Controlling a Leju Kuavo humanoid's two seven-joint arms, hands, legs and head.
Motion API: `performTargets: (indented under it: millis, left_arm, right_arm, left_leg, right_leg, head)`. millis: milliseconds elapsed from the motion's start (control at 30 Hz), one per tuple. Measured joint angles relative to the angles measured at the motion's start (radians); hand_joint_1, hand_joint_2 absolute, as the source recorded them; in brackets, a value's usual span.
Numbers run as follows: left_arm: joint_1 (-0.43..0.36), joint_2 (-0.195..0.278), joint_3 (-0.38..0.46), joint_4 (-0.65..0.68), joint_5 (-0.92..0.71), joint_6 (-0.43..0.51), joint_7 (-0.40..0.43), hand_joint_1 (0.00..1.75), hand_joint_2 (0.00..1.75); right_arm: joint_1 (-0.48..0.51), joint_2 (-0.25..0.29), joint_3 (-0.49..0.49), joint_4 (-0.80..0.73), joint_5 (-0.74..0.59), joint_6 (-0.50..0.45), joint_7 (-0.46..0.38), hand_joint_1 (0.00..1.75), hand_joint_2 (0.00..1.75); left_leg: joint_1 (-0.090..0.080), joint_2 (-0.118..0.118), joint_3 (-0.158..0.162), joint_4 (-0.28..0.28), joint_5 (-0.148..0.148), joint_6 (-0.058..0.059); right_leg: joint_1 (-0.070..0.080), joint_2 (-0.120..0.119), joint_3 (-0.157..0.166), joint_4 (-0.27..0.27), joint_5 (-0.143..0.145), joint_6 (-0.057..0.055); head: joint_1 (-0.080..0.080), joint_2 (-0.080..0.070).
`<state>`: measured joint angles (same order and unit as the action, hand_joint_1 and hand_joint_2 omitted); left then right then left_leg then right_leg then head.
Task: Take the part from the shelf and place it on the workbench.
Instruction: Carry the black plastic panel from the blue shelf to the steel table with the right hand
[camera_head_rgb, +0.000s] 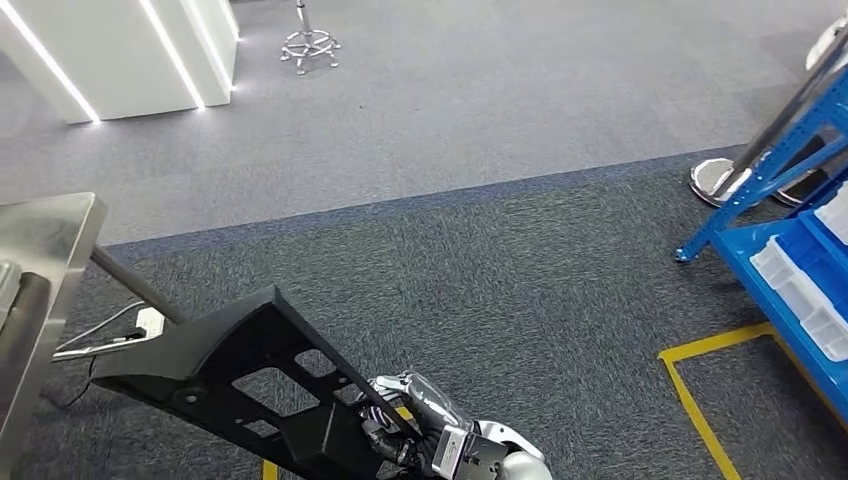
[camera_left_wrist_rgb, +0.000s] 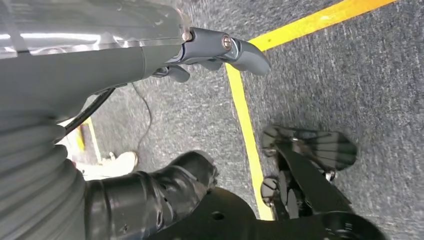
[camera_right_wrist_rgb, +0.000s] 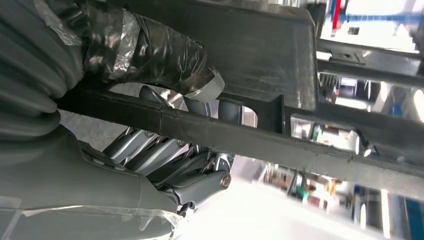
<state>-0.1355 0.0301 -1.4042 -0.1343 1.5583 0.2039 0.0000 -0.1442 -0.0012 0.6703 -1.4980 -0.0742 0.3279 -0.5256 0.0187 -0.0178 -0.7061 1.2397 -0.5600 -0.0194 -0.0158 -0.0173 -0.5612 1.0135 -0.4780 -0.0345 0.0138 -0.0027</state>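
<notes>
Head view: blue shelf (camera_head_rgb: 790, 270), steel workbench (camera_head_rgb: 45, 240)

The part (camera_head_rgb: 240, 385) sits in my right hand (camera_head_rgb: 415, 430) at the near edge, extending left toward the workbench (camera_head_rgb: 45, 260) on the left. The shelf (camera_head_rgb: 790, 250) stands at the right, with bins (camera_head_rgb: 800, 285) on it. A stool base (camera_head_rgb: 310, 45) lies far, behind the workbench.

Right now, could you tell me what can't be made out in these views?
- Part: near end cut off by the head view's bottom edge.
- Right hand: fingers hidden behind the part's bar.
- Workbench: cut off at the left edge.
- Shelf: bin contents too small.
</notes>
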Motion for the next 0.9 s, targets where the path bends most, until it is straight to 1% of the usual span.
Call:
performTargets:
  millis: [33,67,100,133,167,200,233,267,300,333,367,400,433,467,500,533,567,600,633,667,700,733,767,800,833,867,900]
  left_arm:
    - [0.000,0.000,0.000,0.000,0.000,0.000,0.000,0.00,1.75]
    - [0.001,0.000,0.000,0.000,0.000,0.000,0.000,0.00,1.75]
    - [0.002,0.001,0.000,0.000,0.000,0.000,0.000,0.00,1.75]
    - [0.003,0.002,0.000,0.000,0.000,0.000,0.000,0.00,1.75]
    - [0.002,0.003,0.000,0.000,0.000,0.000,0.000,0.00,1.75]
    - [0.001,0.004,0.000,0.000,0.000,0.000,0.000,0.00,1.75]
    - [0.000,0.004,0.000,0.000,0.000,0.000,0.000,0.00,1.75]
    - [0.000,0.004,0.000,0.000,0.000,0.000,0.000,0.00,1.75]
    - [0.002,0.004,0.000,0.000,0.000,0.000,0.000,0.00,1.75]
    - [0.004,0.004,0.000,0.000,0.000,0.000,0.000,0.00,1.75]
    - [0.005,0.004,0.000,0.000,0.000,0.000,0.000,0.00,1.75]
    - [0.005,0.004,0.000,0.000,0.000,0.000,0.000,0.00,1.75]
    - [0.003,0.004,0.000,0.000,0.000,0.000,0.000,0.00,1.75]
    - [0.002,0.004,0.000,0.000,0.000,0.000,0.000,0.00,1.75]
    - [0.001,0.004,0.000,0.000,0.000,0.000,0.000,0.00,1.75]
    - [0.000,0.004,0.000,0.000,0.000,0.000,0.000,0.00,1.75]
    - [0.000,0.004,0.000,0.000,0.000,-0.001,0.000,0.00,1.75]
    - [0.000,0.004,0.000,0.000,0.000,-0.001,0.000,0.00,1.75]
    - [0.000,0.004,0.000,0.000,0.000,-0.001,0.000,0.00,1.75]
    - [0.000,0.003,0.000,0.000,0.000,-0.002,-0.001,0.00,1.75]
    - [-0.002,0.002,0.000,0.000,0.000,-0.004,-0.001,0.00,1.75]
    - [-0.003,0.002,0.000,0.000,0.000,-0.005,-0.002,0.00,1.75]
    - [-0.003,0.001,0.000,0.000,0.001,-0.007,-0.002,0.00,1.75]
    - [-0.002,0.001,0.000,0.000,0.002,-0.008,-0.002,0.00,1.75]
    - [-0.001,0.002,0.000,0.000,0.002,-0.009,-0.003,0.00,1.75]
    - [0.000,0.003,0.000,0.000,0.003,-0.009,-0.003,0.00,1.75]
    - [0.000,0.004,0.000,0.000,0.003,-0.009,-0.003,0.00,1.75]
  right_arm:
    - [0.001,0.000,0.000,0.000,0.000,0.000,0.000,1.75,1.75]
    - [0.001,0.000,0.000,0.001,0.000,0.001,0.000,1.75,1.75]
    - [0.002,0.000,0.000,0.001,0.000,0.001,0.000,1.75,1.75]
    - [0.002,0.000,0.000,0.001,0.000,0.001,0.000,1.75,1.75]
    - [0.001,0.000,0.000,0.001,0.000,0.001,0.000,1.75,1.75]
    - [0.001,0.000,0.000,0.000,0.000,0.001,0.000,1.75,1.75]
    - [0.000,0.000,0.000,0.000,0.000,0.001,0.000,1.75,1.75]
    - [0.000,0.000,0.000,0.000,0.000,0.001,0.000,1.75,1.75]
    - [-0.001,0.000,0.001,0.000,0.000,0.001,0.000,1.75,1.75]
    - [-0.001,0.000,0.001,0.000,0.000,0.001,0.000,1.75,1.75]
    - [-0.002,0.000,0.001,0.000,0.000,0.001,0.000,1.75,1.75]
    - [-0.003,0.000,0.001,-0.001,0.000,0.001,0.000,1.75,1.75]
    - [-0.002,0.000,0.001,-0.001,0.000,0.001,0.000,1.75,1.75]
    - [-0.002,0.000,0.001,0.000,0.000,0.001,0.000,1.75,1.75]
    - [0.000,-0.001,0.001,0.000,0.000,0.000,0.000,1.75,1.75]
    - [0.001,-0.001,0.001,0.001,0.000,0.000,0.000,1.75,1.75]
    - [0.001,-0.001,0.001,0.002,0.000,0.000,0.000,1.75,1.75]
    - [0.001,-0.001,0.001,0.002,0.000,0.000,0.000,1.75,1.75]
    - [0.001,-0.001,0.001,0.002,0.000,0.000,0.000,1.75,1.75]
    - [-0.001,-0.001,0.001,0.002,0.000,0.000,0.000,1.75,1.75]
    - [-0.002,-0.001,0.001,0.002,0.000,0.000,0.000,1.75,1.75]
    - [-0.003,-0.001,0.001,0.003,0.000,0.000,0.000,1.75,1.75]
    - [-0.005,0.000,0.001,0.003,0.000,0.000,0.000,1.75,1.75]
    - [-0.007,0.000,0.001,0.003,0.000,0.000,0.000,1.75,1.75]
    - [-0.008,0.001,0.001,0.003,0.000,0.001,0.001,1.75,1.75]
    - [-0.010,0.002,0.001,0.003,0.000,0.001,0.001,1.75,1.75]
    - [-0.012,0.004,0.001,0.003,0.000,0.001,0.000,1.75,1.75]
  left_leg:
    - [0.003,0.005,-0.018,0.036,-0.008,-0.004]
    - [0.005,0.010,-0.019,0.037,0.002,-0.008]
    - [0.007,0.016,-0.001,0.003,0.027,-0.010]
    - [0.009,0.028,0.034,-0.062,0.061,-0.011]
    - [0.006,0.045,0.068,-0.126,0.086,-0.010]
    - [0.004,0.056,0.094,-0.176,0.102,-0.005]
    - [0.001,0.063,0.108,-0.205,0.108,0.002]
    - [-0.003,0.060,0.109,-0.210,0.104,0.010]
    - [-0.003,0.051,0.107,-0.212,0.105,0.019]
    - [-0.002,0.044,0.108,-0.214,0.106,0.025]
    - [-0.001,0.036,0.109,-0.217,0.108,0.032]
    - [0.000,0.028,0.111,-0.220,0.111,0.040]
    - [0.002,0.020,0.111,-0.222,0.113,0.045]
    - [0.001,0.012,0.111,-0.222,0.113,0.049]
    - [-0.001,0.002,0.111,-0.222,0.113,0.051]
    - [-0.002,-0.009,0.111,-0.222,0.113,0.052]
    - [-0.004,-0.021,0.111,-0.221,0.113,0.053]
    - [-0.004,-0.035,0.112,-0.220,0.113,0.052]
    - [-0.005,-0.048,0.113,-0.220,0.112,0.052]
    - [-0.004,-0.061,0.114,-0.219,0.112,0.051]
    - [-0.005,-0.072,0.112,-0.217,0.111,0.048]
    - [-0.005,-0.082,0.109,-0.216,0.111,0.044]
    - [-0.003,-0.091,0.106,-0.216,0.112,0.038]
    - [-0.003,-0.100,0.103,-0.217,0.114,0.030]
    - [-0.001,-0.104,0.102,-0.219,0.115,0.024]
    - [-0.001,-0.091,0.100,-0.214,0.111,0.018]
    - [-0.002,-0.068,0.092,-0.194,0.099,0.013]
  right_leg:
    - [0.000,-0.013,0.000,0.001,-0.002,0.000]
    - [0.000,-0.024,0.000,0.003,-0.004,0.002]
    - [-0.001,-0.035,0.001,0.006,-0.007,0.005]
    - [-0.002,-0.045,0.002,0.010,-0.012,0.009]
    - [-0.001,-0.054,0.003,0.014,-0.017,0.015]
    - [0.001,-0.062,0.004,0.018,-0.021,0.021]
    - [0.003,-0.069,0.005,0.020,-0.025,0.027]
    - [0.006,-0.076,0.007,0.020,-0.027,0.032]
    - [0.006,-0.082,0.009,0.018,-0.027,0.037]
    - [0.005,-0.082,0.012,0.019,-0.030,0.043]
    - [0.003,-0.071,0.010,0.028,-0.040,0.048]
    - [0.001,-0.052,0.000,0.054,-0.060,0.052]
    - [0.000,-0.028,-0.020,0.101,-0.090,0.054]
    - [0.000,-0.006,-0.050,0.165,-0.123,0.054]
    - [0.001,0.005,-0.083,0.232,-0.150,0.053]
    - [0.001,0.011,-0.109,0.280,-0.161,0.052]
    - [0.001,0.014,-0.121,0.295,-0.152,0.050]
    - [0.001,0.017,-0.115,0.271,-0.124,0.047]
    - [0.002,0.025,-0.093,0.214,-0.083,0.042]
    - [0.002,0.044,-0.066,0.146,-0.047,0.036]
    - [0.001,0.064,-0.042,0.087,-0.021,0.032]
    - [0.002,0.080,-0.028,0.049,-0.009,0.029]
    - [0.003,0.089,-0.023,0.033,-0.008,0.027]
    - [0.005,0.083,-0.021,0.028,-0.008,0.025]
    - [0.005,0.073,-0.018,0.024,-0.006,0.022]
    - [0.003,0.063,-0.013,0.017,-0.003,0.017]
    - [0.001,0.051,-0.007,0.010,-0.001,0.011]
  head:
    - [0.000,0.000]
    - [0.000,0.000]
    - [0.000,0.000]
    - [0.000,0.000]
    - [0.000,0.000]
    - [0.001,0.000]
    - [0.002,0.000]
    - [0.003,0.000]
    - [0.004,0.000]
    - [0.003,0.000]
    - [0.003,0.000]
    - [0.004,0.000]
    - [0.004,0.000]
    - [0.004,0.000]
    - [0.004,0.000]
    - [0.004,0.000]
    - [0.004,0.000]
    - [0.004,0.000]
    - [0.004,0.000]
    - [0.004,0.000]
    - [0.004,0.000]
    - [0.004,0.000]
    - [0.004,0.000]
    - [0.004,0.000]
    - [0.004,0.000]
    - [0.003,0.000]
    - [0.002,0.000]
